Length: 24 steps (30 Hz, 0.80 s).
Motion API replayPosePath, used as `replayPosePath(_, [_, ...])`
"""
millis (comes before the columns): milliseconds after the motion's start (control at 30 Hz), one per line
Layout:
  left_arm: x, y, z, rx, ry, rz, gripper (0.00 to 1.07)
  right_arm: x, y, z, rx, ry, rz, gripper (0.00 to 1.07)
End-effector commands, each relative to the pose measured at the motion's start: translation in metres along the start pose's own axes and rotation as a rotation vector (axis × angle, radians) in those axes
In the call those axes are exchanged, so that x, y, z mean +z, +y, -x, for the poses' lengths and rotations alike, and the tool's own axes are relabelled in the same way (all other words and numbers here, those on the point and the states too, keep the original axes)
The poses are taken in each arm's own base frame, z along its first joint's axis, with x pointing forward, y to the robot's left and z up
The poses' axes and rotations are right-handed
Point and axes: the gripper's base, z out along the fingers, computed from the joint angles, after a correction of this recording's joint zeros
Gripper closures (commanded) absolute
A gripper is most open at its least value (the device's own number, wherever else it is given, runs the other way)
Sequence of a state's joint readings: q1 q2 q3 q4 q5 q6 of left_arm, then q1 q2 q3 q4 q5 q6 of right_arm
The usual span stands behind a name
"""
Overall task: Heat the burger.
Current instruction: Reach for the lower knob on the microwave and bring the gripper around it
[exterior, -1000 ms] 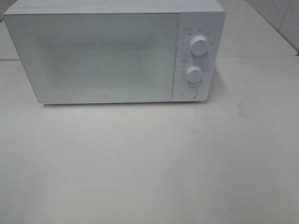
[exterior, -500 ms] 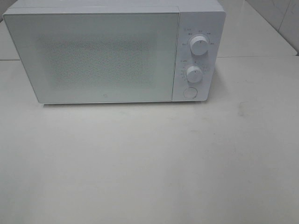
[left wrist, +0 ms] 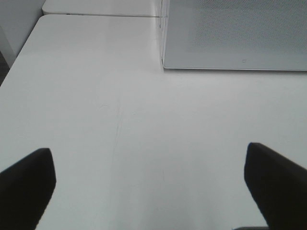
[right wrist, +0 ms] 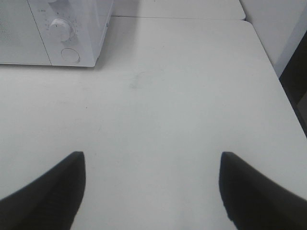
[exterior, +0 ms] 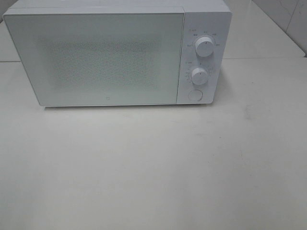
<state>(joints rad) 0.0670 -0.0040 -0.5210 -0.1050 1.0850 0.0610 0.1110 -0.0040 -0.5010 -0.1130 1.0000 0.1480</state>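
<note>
Pale white table (exterior: 153,167), closed white box-shaped microwave (exterior: 96,57) at its far side.
The burger is not seen, presumably shut inside; the lower white round dial (exterior: 199,75) is best pinched squarely. Left gripper (left wrist: 148,158) and right gripper (right wrist: 152,163) are held wide apart, empty.
</note>
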Motion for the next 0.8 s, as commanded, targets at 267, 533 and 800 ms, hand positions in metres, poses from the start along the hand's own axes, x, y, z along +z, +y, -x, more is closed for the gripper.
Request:
replayPosePath(267, [-0.001,-0.001,-0.001,-0.006,-0.026,-0.004,0.06,0.002,0.002,0.009,0.002,-0.008,0.01,0.32])
replayPosePath(533, [-0.001,-0.001,-0.001,-0.006,-0.026,-0.004,0.06,0.022,0.01,0.038,0.013,-0.051,0.051,0.32])
replayPosePath(800, [-0.001,-0.001,-0.001,-0.006,-0.026,-0.004,0.06,0.054,0.016,0.059,0.006,-0.02,0.057,0.32])
